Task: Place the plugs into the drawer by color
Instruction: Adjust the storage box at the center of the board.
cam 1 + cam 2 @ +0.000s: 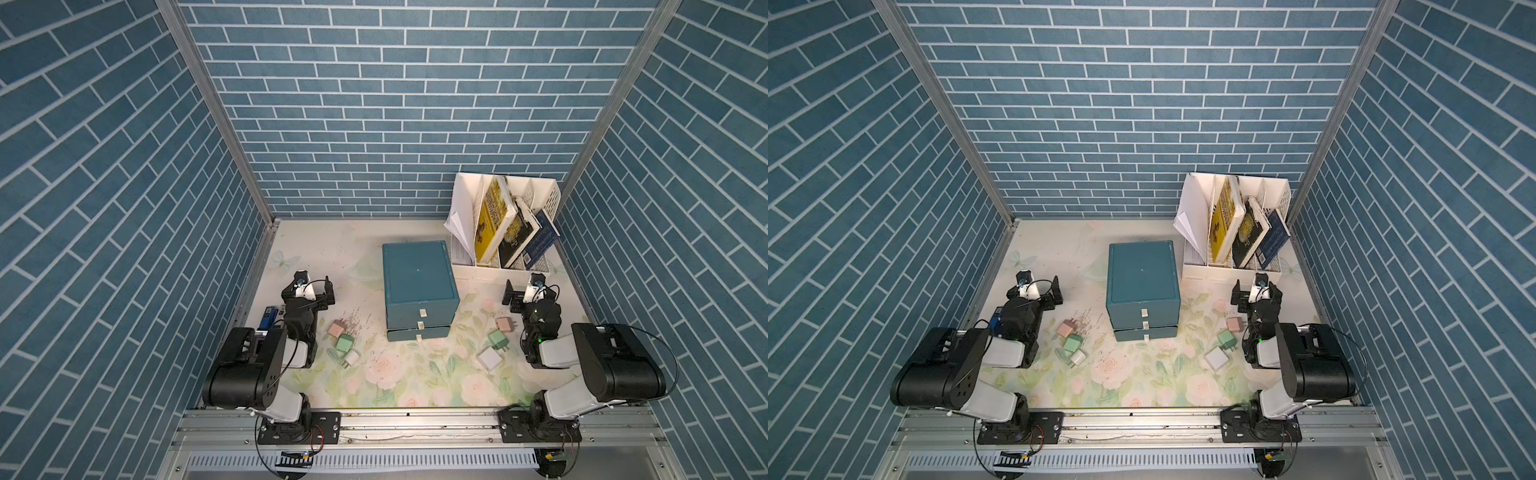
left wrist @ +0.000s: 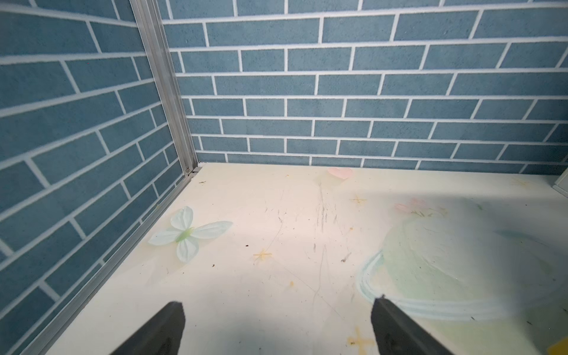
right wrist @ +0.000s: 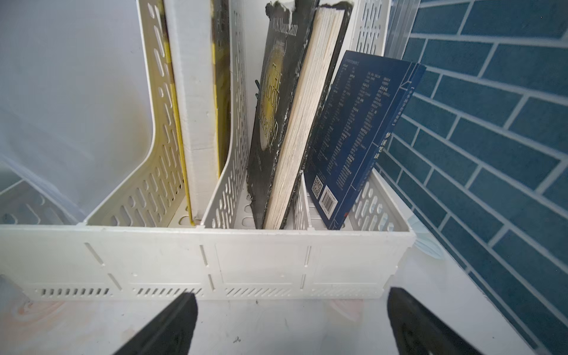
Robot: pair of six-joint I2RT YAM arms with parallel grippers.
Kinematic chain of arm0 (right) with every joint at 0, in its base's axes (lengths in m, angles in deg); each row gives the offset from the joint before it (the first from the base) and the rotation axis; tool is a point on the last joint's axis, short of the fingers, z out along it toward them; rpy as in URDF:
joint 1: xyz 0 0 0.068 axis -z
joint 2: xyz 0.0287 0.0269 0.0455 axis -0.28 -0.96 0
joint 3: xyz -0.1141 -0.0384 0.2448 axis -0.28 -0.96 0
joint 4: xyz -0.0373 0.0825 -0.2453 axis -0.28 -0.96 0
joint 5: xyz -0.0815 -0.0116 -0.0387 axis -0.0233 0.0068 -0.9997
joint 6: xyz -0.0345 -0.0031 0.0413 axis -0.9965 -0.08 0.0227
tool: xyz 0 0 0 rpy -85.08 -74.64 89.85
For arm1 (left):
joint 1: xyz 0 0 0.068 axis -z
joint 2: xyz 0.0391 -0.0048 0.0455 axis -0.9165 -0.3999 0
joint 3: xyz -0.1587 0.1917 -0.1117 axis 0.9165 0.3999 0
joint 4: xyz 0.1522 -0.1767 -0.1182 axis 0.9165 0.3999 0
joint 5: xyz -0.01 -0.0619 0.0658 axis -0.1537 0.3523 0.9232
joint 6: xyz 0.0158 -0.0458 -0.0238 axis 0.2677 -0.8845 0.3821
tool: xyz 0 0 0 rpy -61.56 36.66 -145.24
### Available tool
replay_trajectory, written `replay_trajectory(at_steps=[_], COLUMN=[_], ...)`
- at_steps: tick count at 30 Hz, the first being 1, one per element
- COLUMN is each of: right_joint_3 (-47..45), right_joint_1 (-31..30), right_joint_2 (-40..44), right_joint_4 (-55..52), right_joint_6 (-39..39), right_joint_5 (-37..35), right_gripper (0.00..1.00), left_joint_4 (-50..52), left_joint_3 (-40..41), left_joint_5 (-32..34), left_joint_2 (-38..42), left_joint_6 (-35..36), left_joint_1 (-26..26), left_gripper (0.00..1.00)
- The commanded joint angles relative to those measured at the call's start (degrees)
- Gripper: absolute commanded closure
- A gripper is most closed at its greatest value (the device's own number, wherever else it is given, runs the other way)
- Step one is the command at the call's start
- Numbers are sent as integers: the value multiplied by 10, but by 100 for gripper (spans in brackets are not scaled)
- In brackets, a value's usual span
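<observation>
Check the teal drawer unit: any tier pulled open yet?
Mostly shut: the drawer top two fronts sit flush; the lowest juts slightly forward in both top views.

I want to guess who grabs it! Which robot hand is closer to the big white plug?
Right. The right gripper sits just behind the big white plug; the left gripper is across the drawer.

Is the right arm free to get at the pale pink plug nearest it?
Probably yes. The pale pink cube-shaped plug lies uncovered on the floral mat beside the right arm, whose tool is open and empty; nothing stands between them.
</observation>
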Motion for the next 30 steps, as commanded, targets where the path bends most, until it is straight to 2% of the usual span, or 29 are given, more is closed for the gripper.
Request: replay_trajectory(at_steps=[1,24,25,26,27,28,29,30], right_joint_3=[5,5,13,41,91,157,213,279], right_joint_1=[-2,-2,-7,-17,-23,-24,-24,-24], right_joint_2=[2,3,17,53,87,106,116,122], right_joint_4=[11,13,-12,-89,-214,-326,-419,-534], right_joint_6=[-13,-13,-10,-6,9,40,73,102], right_joint_5=[1,1,-28,-77,-126,-157,-168,-147], right_gripper=[0,0,0,0,0,0,0,0], left_joint_4=[-1,4,5,7,96,232,334,415], left_joint_3=[-5,-6,-7,-9,-47,-126,-198,-265], left_joint_5=[-2,-4,-4,2,28,61,75,95], left_joint_2=[0,1,2,5,27,37,32,27], left_joint_6=[3,2,3,0,-9,-23,-27,-41], left_joint_1=[-4,-4,-5,-4,-4,-7,-11,-15], left_gripper=[0,0,0,0,0,0,0,0])
